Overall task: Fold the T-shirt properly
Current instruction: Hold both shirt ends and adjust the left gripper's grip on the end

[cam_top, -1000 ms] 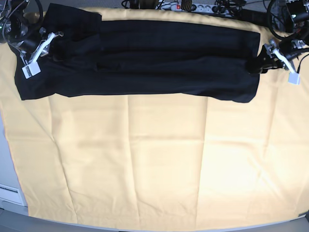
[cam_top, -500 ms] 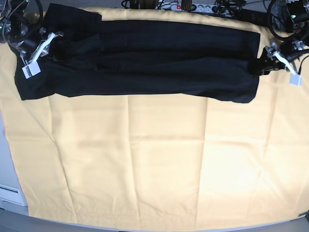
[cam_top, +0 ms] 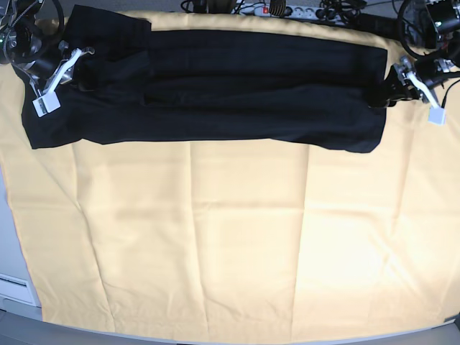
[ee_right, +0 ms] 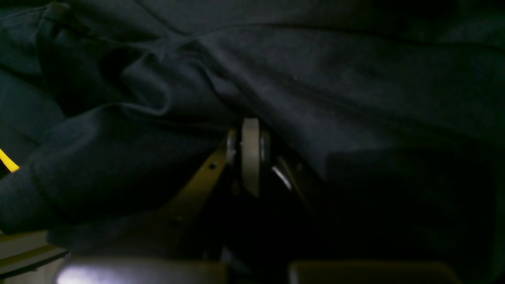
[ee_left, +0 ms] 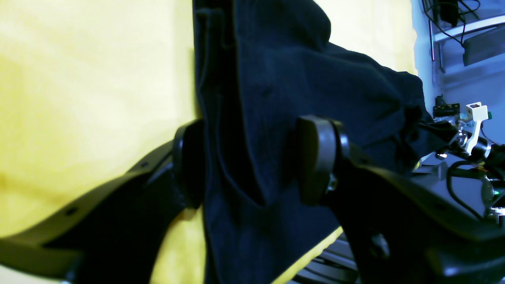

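The black T-shirt (cam_top: 237,86) lies as a long folded band across the far part of the pale yellow cloth (cam_top: 237,237). At its right end my left gripper (cam_top: 384,92) stands open. In the left wrist view its jaws (ee_left: 252,161) straddle a loose fold of the T-shirt (ee_left: 276,79), with the pads (ee_left: 315,157) well apart. At the band's left end my right gripper (cam_top: 83,65) is shut. In the right wrist view its pads (ee_right: 250,154) are pressed together at the gripper (ee_right: 250,122), and the T-shirt (ee_right: 315,79) puckers towards the tips.
The yellow cloth (ee_left: 79,79) covers most of the table. A power strip and cables (cam_top: 280,10) run along the far edge. Both arms' bodies sit at the far corners. A grey table edge (cam_top: 11,280) shows at the left.
My left gripper has shifted slightly towards the far edge at the shirt's right end. The right gripper and the shirt's outline look unchanged.
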